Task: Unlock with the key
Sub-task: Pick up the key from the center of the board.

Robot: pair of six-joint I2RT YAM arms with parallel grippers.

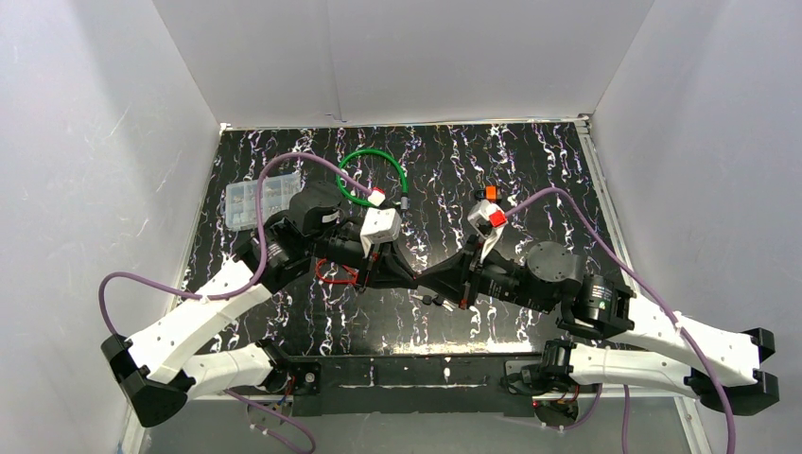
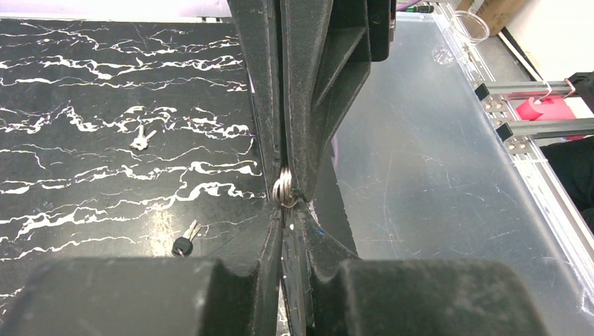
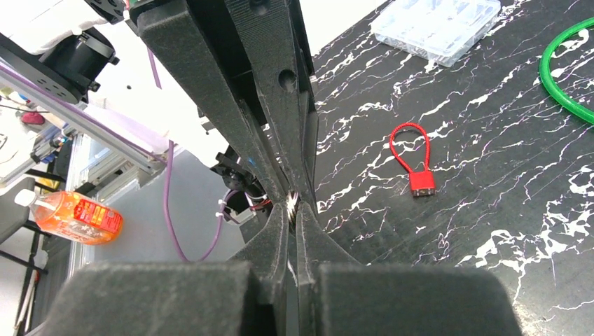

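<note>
My two grippers meet tip to tip above the middle of the table. The left gripper (image 1: 409,278) (image 2: 284,211) and the right gripper (image 1: 425,282) (image 3: 293,218) are both shut on the same small metal key ring (image 2: 285,192) (image 3: 292,204). Whether a key hangs on that ring is hidden by the fingers. A red padlock (image 3: 422,183) (image 1: 337,274) with a red cable loop lies flat on the table under the left arm. Loose keys lie on the marble surface: silver and black-headed ones (image 2: 183,243).
A green cable loop (image 1: 372,174) lies at the back centre. A clear plastic box (image 1: 254,203) (image 3: 436,26) sits back left. Purple cables run from both arms. An orange bottle (image 3: 73,216) stands off the table. White walls close in three sides.
</note>
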